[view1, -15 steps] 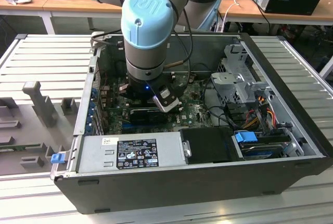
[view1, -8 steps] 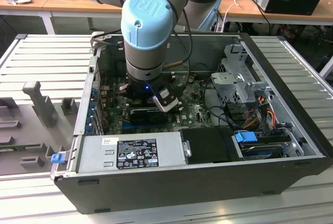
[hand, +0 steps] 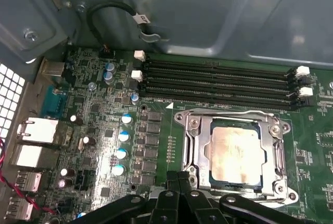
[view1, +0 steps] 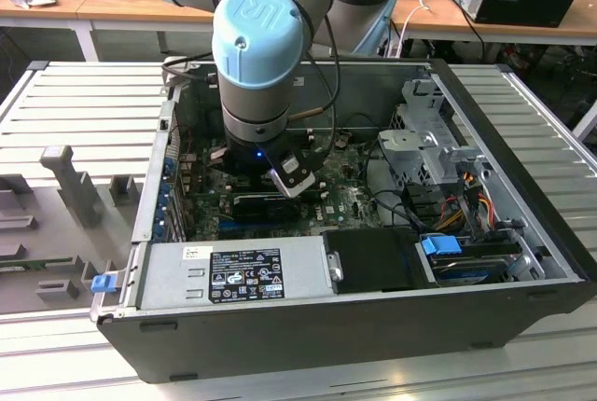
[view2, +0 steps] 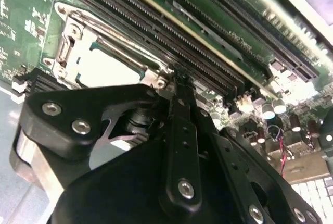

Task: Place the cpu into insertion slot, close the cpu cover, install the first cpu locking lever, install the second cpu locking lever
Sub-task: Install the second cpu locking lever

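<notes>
Inside an open desktop computer case (view1: 522, 224) lying on its side at the centre of the exterior view, a grey robot arm with a pale blue joint cap (view1: 261, 37) reaches down over the green circuit board (hand: 93, 146). In the first wrist view the cpu (hand: 235, 153), a flat square chip with a silver-grey top showing a warm, brownish reflection, sits in the insertion slot (hand: 204, 157) at the lower right of the frame, just below four long black memory slots (hand: 218, 83) with white end clips. The cpu cover (hand: 273, 148), a thin bright metal frame with a large square window, lies closed flat around the chip, screws visible at its corners. The gripper (hand: 179, 179) hangs at the bottom centre of that frame, its black fingers (hand: 171, 182) pressed together at the socket's near edge, pinching nothing that can be made out. In the second wrist view the narrow black fingers (view2: 182, 91) meet the corner of the metal frame at mid-frame, though contact with any lever cannot be told. A white label with dark print (view1: 244, 276) marks the grey power supply at the lower centre of the exterior view; its writing is too small to read.
</notes>
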Available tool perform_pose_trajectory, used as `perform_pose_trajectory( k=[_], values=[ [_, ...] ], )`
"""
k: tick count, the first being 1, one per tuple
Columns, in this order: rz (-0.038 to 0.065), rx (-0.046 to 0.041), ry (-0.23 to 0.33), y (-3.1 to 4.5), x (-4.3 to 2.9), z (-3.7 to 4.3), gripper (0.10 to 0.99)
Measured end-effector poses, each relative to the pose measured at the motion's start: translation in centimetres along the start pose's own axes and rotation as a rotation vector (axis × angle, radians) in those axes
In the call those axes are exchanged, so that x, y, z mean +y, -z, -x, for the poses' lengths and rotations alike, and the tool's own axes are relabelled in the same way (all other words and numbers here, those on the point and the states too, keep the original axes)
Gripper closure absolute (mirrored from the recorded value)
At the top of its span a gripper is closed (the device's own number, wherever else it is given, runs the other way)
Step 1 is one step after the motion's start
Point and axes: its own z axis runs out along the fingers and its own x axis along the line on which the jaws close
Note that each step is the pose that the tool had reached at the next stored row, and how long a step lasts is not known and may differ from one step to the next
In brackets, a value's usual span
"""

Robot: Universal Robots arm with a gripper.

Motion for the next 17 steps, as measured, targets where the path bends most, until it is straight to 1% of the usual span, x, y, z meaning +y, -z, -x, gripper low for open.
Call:
perform_pose_trajectory(
  k=[2,3,5,7,11,13,14,17],
  values=[
    [0.0,0.0001,0.0,0.12,0.04,0.0,0.98],
    [0.0,-0.0002,0.0,0.35,0.12,-0.01,0.98],
    [0.0,0.0,0.0,1.14,0.43,0.01,0.98],
    [0.0,-0.0001,0.0,1.63,0.62,-0.01,0.98],
    [0.0,0.0,0.0,2.37,0.88,0.0,0.98],
    [0.0,0.0,0.0,2.91,1.07,0.01,0.98],
    [0.0,0.0,0.0,3.3,1.22,0.01,0.98],
    [0.0,-0.0002,0.0,3.44,1.27,0.01,0.98]
  ],
)
